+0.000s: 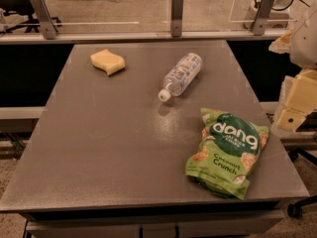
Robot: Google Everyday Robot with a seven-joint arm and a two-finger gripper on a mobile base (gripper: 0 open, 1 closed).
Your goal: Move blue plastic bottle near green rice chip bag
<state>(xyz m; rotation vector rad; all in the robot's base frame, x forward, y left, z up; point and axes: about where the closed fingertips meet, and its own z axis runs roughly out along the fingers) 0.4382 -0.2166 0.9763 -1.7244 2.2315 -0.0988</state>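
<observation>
Three things lie on the grey table (99, 152): the blue plastic bottle (182, 74) on its side in the far middle, white cap pointing toward the near edge; the green rice chip bag (229, 152) flat by the near right corner; and a yellow sponge (108, 62) at the far left. Bottle and bag are apart, with bare tabletop between them. The gripper (297, 105) hangs beyond the table's right edge, touching none of them, and it is wide open.

Grey table (114, 148); glass barrier (109, 6) on metal posts (177, 13) behind; dim warm light.
</observation>
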